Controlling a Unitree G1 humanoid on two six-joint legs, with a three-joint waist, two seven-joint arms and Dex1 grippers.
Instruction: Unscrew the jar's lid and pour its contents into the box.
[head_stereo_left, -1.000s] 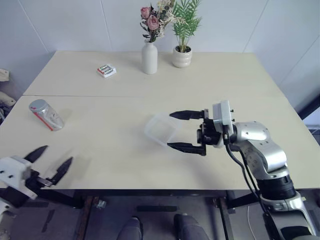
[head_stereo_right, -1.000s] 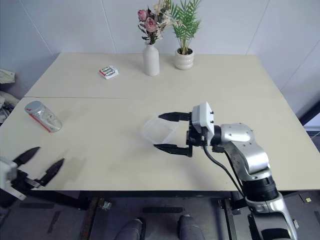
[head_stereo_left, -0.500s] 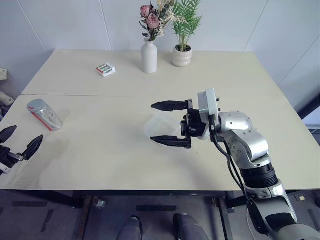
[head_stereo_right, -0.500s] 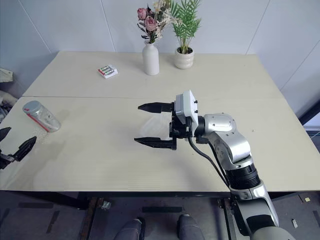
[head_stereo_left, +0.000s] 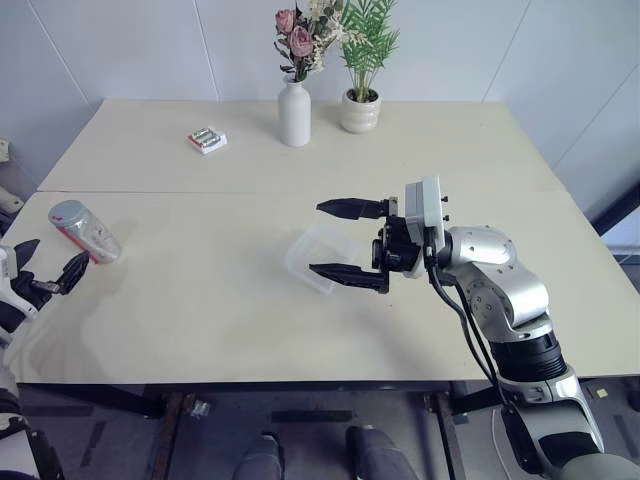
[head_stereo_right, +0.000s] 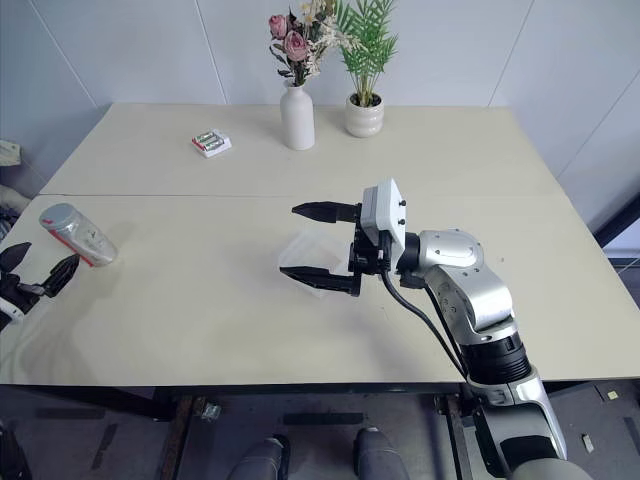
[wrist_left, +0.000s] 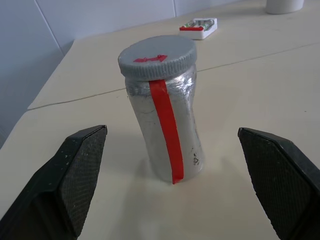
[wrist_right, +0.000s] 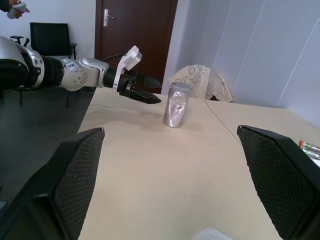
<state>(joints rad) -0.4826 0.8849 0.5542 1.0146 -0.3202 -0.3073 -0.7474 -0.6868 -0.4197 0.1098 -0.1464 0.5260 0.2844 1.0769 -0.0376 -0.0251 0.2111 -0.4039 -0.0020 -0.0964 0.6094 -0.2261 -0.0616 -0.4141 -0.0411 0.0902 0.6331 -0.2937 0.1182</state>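
Both black fingers of the left gripper (head_stereo_left: 47, 274) are spread wide and hold nothing, just short of the silvery-grey metal jar (head_stereo_left: 86, 230) with the red stripe, which stands near the table's left edge, its round grey lid (wrist_left: 157, 57) still on. Over mid-table the right gripper (head_stereo_left: 344, 241) gapes equally wide above the clear plastic box (head_stereo_left: 318, 257).

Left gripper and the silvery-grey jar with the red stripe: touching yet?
Apart. In the left wrist view the silvery-grey jar with the red stripe stands between the left gripper's open black fingers, with bare table on both sides.
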